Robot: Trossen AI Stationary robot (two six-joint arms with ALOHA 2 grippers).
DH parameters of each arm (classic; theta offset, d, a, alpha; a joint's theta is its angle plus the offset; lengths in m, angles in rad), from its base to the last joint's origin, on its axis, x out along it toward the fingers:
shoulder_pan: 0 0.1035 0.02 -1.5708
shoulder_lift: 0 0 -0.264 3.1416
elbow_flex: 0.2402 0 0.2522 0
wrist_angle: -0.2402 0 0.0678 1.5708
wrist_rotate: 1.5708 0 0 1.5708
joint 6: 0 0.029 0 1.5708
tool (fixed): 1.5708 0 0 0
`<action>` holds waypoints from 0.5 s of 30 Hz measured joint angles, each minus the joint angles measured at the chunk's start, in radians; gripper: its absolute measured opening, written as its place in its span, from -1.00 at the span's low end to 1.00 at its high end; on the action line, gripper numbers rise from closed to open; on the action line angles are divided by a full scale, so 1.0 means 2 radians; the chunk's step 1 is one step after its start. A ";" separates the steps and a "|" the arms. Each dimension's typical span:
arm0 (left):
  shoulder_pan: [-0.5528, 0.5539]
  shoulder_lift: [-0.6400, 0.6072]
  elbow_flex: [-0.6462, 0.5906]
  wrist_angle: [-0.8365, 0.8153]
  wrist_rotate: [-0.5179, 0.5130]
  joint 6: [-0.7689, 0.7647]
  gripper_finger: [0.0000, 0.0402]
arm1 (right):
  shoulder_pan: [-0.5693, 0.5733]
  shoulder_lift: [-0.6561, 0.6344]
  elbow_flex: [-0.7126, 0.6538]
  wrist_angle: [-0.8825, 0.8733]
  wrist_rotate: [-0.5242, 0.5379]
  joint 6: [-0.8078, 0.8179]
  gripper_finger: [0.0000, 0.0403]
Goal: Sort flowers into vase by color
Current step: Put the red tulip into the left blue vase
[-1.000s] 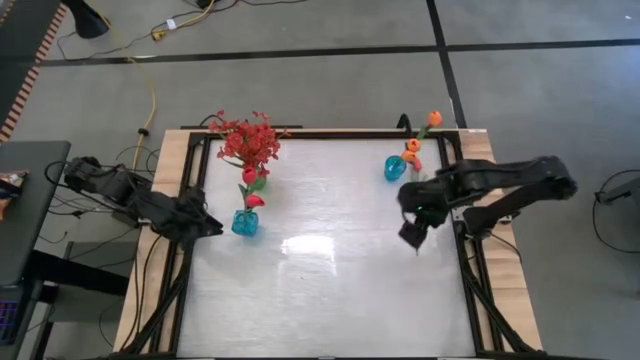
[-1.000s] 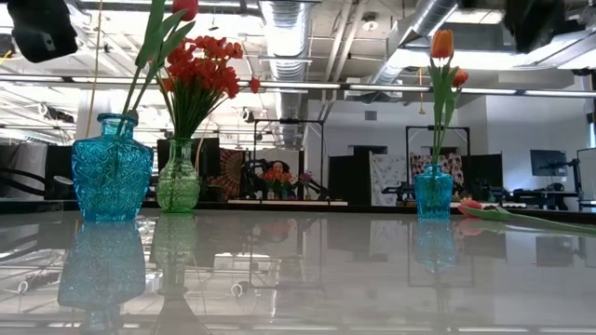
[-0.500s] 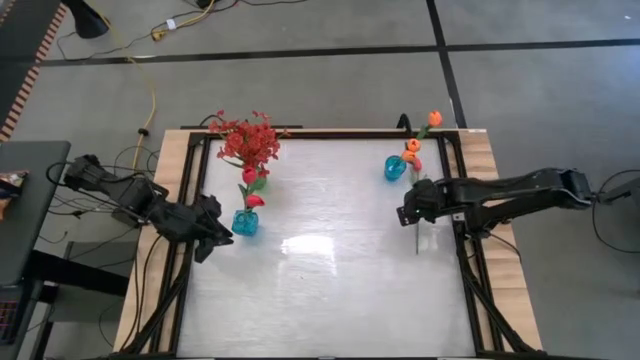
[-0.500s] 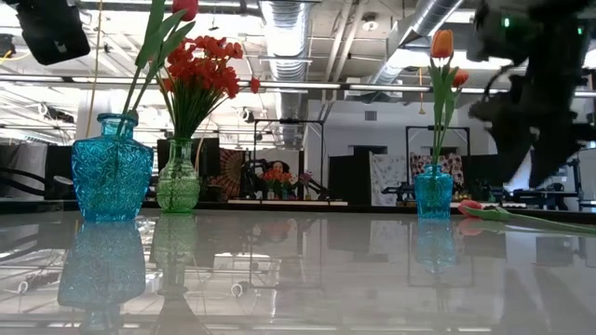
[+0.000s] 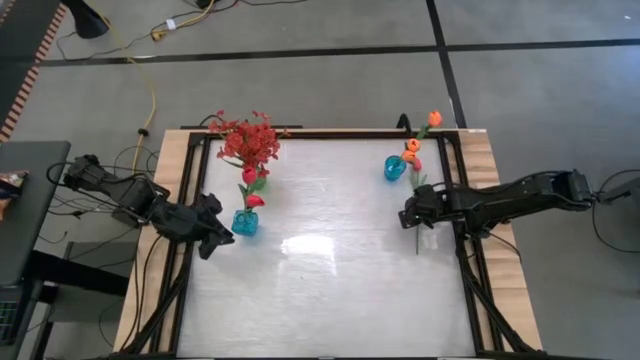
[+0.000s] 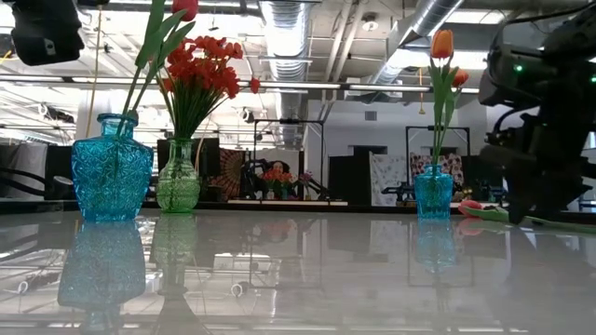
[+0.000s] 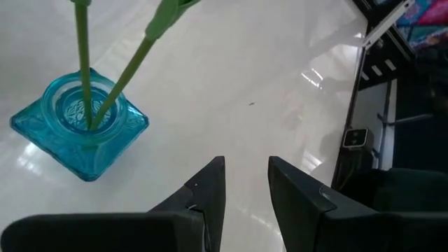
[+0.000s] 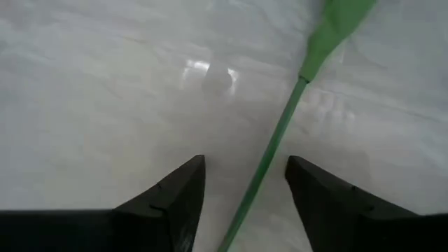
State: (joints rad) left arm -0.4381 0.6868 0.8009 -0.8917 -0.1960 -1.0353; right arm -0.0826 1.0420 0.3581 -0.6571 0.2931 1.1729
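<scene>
Mostly sorted: three vases filled | left: one tulip [image 5: 417, 228] lying on counter [image 5: 320, 290], right of frame | right gripper [image 8: 241, 185] jaws spread astride its stem | left gripper [image 7: 245, 183] jaws slightly apart, empty

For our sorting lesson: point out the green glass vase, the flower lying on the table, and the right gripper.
green glass vase [image 6: 178, 186], low view, on its rounded belly.
flower lying on the table [image 8: 269, 154], right wrist view, mid-stem.
right gripper [image 8: 245, 185], right wrist view, gap between its open fingers.
</scene>
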 joint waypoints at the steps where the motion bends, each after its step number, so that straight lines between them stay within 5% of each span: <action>1: 0.000 0.000 0.000 0.000 -0.002 -0.003 -0.52 | 0.000 0.000 -0.002 0.000 0.002 -0.001 0.09; 10: 0.000 0.000 0.000 0.000 -0.006 -0.058 -0.52 | 0.004 0.000 -0.008 -0.033 0.007 0.012 -0.86; 15: 0.000 0.000 0.000 0.000 -0.024 -0.098 -0.52 | 0.001 0.000 -0.008 -0.036 0.018 0.069 -0.87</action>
State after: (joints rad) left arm -0.4381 0.6868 0.8009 -0.8917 -0.2431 -1.2309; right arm -0.0812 1.0428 0.3422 -0.7285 0.3288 1.3105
